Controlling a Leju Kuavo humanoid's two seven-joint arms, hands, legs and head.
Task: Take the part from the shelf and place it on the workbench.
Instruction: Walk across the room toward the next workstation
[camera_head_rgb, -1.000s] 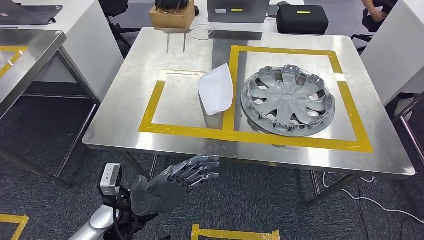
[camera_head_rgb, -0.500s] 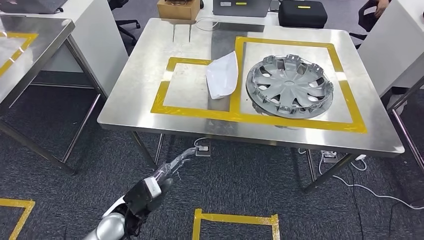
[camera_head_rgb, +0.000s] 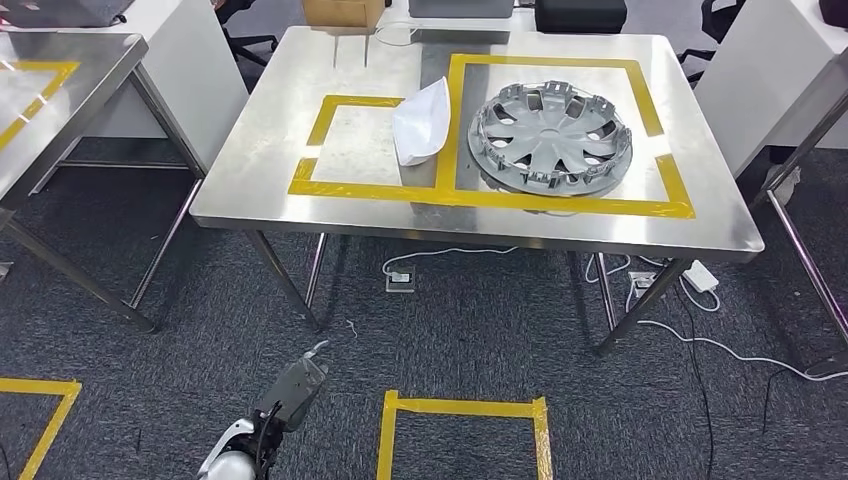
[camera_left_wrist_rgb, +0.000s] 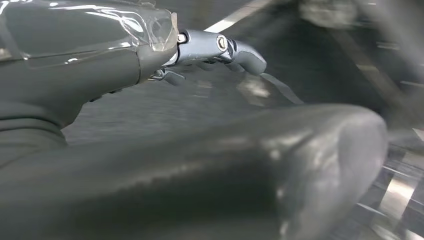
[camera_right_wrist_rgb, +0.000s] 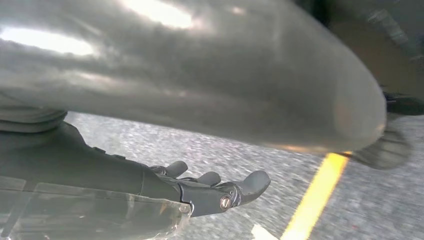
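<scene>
Right, the workbench (camera_head_rgb: 250, 200) is standing mid-room, steel top with yellow tape squares on it. The part (camera_head_rgb: 550, 136), a grey wheel cover, is lying flat inside the larger right-hand tape square, well in from the bench's near and right edges. A white curved panel (camera_head_rgb: 420, 122) is lying just left of it, overlapping the tape line between the two squares, apart from the part. A cardboard box (camera_head_rgb: 343, 11) is sitting beyond the far edge.

The left hand (camera_head_rgb: 297, 383) is hanging low over the dark carpet, near side of the bench, well apart from the tabletop and holding nothing; in the left wrist view its fingers (camera_left_wrist_rgb: 220, 47) are stretching out loosely, thumb apart from them. The right hand (camera_right_wrist_rgb: 210, 192) is showing in the right wrist view, fingers extended and spread from the thumb, nothing in it, over carpet with a yellow strip.

Open carpet is lying between the robot and the near bench edge, with a yellow floor outline (camera_head_rgb: 465, 408) there. Cables (camera_head_rgb: 690, 345) are trailing under the right side. Another steel table (camera_head_rgb: 60, 110) is standing left, with a gap between.
</scene>
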